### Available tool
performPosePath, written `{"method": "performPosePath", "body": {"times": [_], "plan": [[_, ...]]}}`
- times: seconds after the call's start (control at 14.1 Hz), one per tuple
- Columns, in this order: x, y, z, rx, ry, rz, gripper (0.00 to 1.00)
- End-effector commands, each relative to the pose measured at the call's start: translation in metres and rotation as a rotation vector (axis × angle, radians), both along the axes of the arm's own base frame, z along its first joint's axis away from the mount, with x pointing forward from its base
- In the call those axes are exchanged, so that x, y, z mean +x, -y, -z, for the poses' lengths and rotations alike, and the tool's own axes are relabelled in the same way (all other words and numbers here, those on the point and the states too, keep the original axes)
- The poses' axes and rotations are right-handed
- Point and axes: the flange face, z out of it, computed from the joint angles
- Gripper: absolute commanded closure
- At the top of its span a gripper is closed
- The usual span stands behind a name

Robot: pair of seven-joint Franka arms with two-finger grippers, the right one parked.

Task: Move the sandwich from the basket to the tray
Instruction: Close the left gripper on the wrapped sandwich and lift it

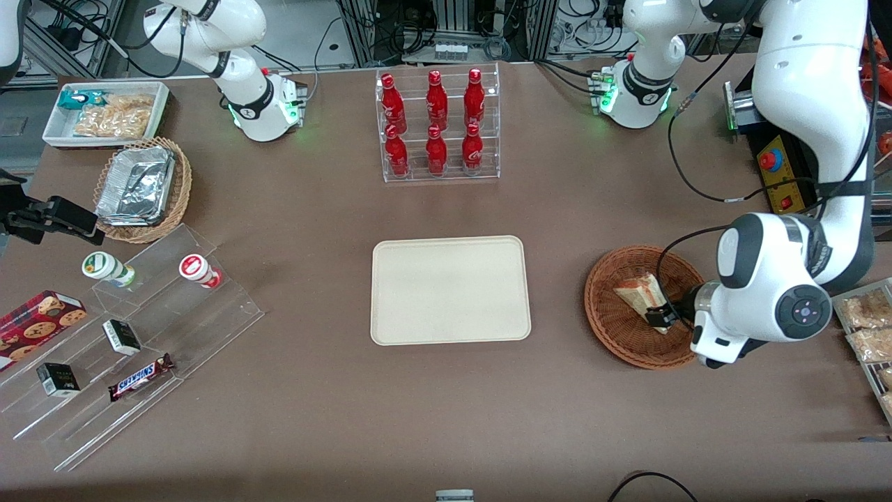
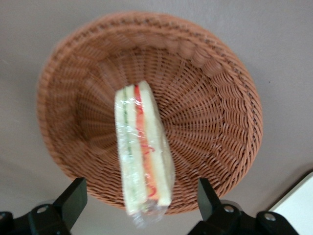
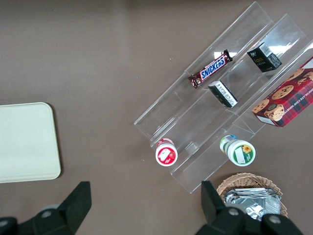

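Observation:
The sandwich (image 1: pixel 642 293) (image 2: pixel 142 156), a wrapped wedge with red and green filling stripes, rests inside the round reddish-brown basket (image 1: pixel 605 307) (image 2: pixel 215 122). My left gripper (image 1: pixel 660 317) (image 2: pixel 142 203) hovers just above the basket and is open. Its black fingers (image 2: pixel 72 200) stand wide apart on either side of the sandwich's narrow end, with clear gaps to the wrap. The cream tray (image 1: pixel 449 289) lies flat and bare beside the basket, toward the parked arm's end, at mid-table.
A clear rack of red bottles (image 1: pixel 437 125) stands farther from the front camera than the tray. Toward the parked arm's end are a clear stepped stand with snacks (image 1: pixel 139 335), a foil-filled wicker basket (image 1: pixel 143 188) and a white bin (image 1: pixel 104 111). Snack packets (image 1: pixel 867 321) lie beside my arm.

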Motion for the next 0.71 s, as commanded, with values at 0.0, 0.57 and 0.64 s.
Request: {"method": "performPosePath", "body": {"times": [0.0, 0.57, 0.64], "plan": [[0.0, -0.011, 0.017, -0.016, -0.03, -0.104, 0.0], [-0.023, -0.005, 0.059, 0.029, -0.034, -0.228, 0.0], [-0.026, -0.005, 0.065, 0.031, -0.03, -0.235, 0.0]]}}
